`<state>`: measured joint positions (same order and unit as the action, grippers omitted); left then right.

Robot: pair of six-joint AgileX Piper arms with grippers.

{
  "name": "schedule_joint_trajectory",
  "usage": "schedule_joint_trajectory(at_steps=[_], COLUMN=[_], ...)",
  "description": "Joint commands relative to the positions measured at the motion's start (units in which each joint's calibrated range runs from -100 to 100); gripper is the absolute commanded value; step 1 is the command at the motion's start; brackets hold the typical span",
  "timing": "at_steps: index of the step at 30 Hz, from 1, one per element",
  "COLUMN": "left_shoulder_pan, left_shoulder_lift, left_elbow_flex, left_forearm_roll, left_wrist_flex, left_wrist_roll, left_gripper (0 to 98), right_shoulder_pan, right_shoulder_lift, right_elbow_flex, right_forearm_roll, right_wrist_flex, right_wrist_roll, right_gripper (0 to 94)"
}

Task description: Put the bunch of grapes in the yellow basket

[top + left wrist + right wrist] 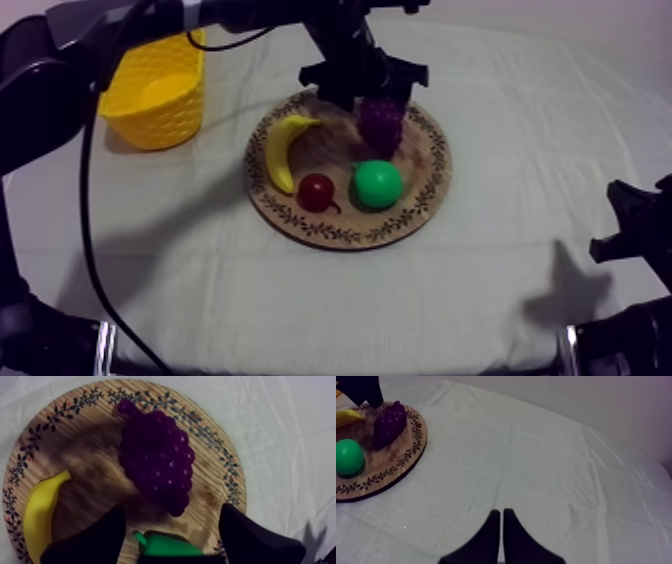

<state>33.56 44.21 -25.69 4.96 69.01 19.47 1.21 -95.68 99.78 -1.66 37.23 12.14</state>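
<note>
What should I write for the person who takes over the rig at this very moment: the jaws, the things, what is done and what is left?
Left gripper: jaws open, poised over the grapes, nothing gripped.
Right gripper: jaws shut on nothing, over bare cloth to the right of the board.
Things: the grapes lie on the board's far part, with a banana, a small red fruit and a round green fruit nearer. The basket stands on the cloth to the left, apart from the board.
Done: the left gripper is at the grapes.
Left: close on the grapes, lift, carry to the basket, release.
</note>
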Motion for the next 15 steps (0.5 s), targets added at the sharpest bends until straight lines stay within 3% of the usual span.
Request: schedule_joint_trajectory(at_steps=[1, 15], left_shoulder_pan=[-0.2, -0.8], left_shoulder_lift=[1.4, 7.5], left_elbow_flex=[-1.0, -8.8], left_forearm_roll=[0.37, 1.44], left_wrist_flex=[0.1, 3.2], left_wrist_roll=[-0.2, -0.1], left_gripper=[69.6, 69.1], right_shoulder_pan=[0.0, 0.0], right_shoulder_lift=[0.0, 0.0], right_elbow_flex=[0.0, 0.0], right_forearm_roll=[0.0, 0.0], right_wrist_flex=[-0.1, -0.1], right_wrist_roll=[0.0, 0.0], right_gripper=[0.5, 0.5])
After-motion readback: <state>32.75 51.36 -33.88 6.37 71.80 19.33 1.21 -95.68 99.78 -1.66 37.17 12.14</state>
